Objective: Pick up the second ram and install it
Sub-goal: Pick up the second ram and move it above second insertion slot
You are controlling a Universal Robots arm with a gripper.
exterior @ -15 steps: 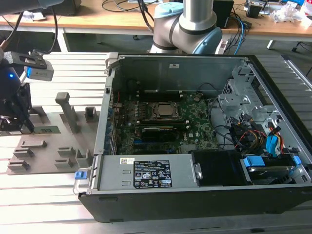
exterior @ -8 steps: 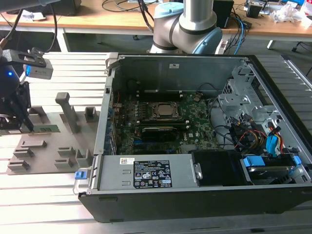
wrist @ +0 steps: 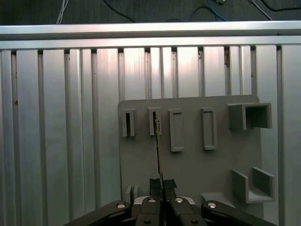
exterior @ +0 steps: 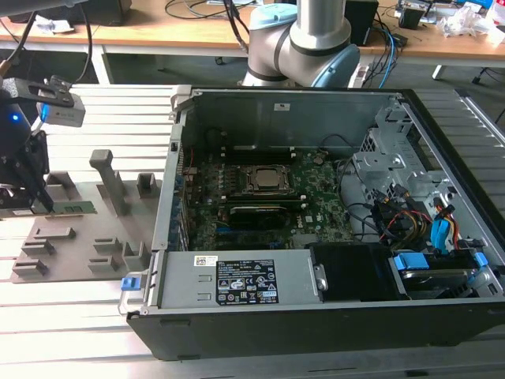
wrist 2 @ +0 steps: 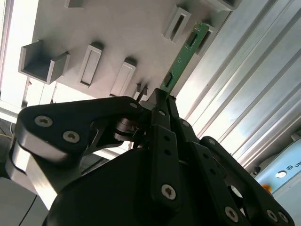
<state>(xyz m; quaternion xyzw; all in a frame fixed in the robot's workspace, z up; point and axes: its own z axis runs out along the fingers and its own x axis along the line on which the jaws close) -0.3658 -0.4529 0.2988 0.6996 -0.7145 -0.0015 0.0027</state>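
Observation:
The second ram (exterior: 77,209) is a thin green stick held above the grey holder tray (exterior: 79,249), on the exterior view's left. My gripper (exterior: 47,208) is shut around the middle of it. In the second wrist view the black fingers (wrist 2: 162,110) meet on the middle of the second ram (wrist 2: 186,54), which runs away from them along the tray's edge. In the first wrist view the second ram (wrist: 159,150) shows edge-on, rising from my shut gripper (wrist: 162,184) toward a slot in the holder tray (wrist: 188,160).
The open computer case (exterior: 316,106) lies to the exterior view's right of the tray, with the green motherboard (exterior: 319,207) and CPU socket (exterior: 264,180) inside. Cables and drive bays (exterior: 418,229) fill its right side. The arm's base (exterior: 304,39) stands behind the case. Ribbed aluminium table (wrist: 56,132) surrounds the tray.

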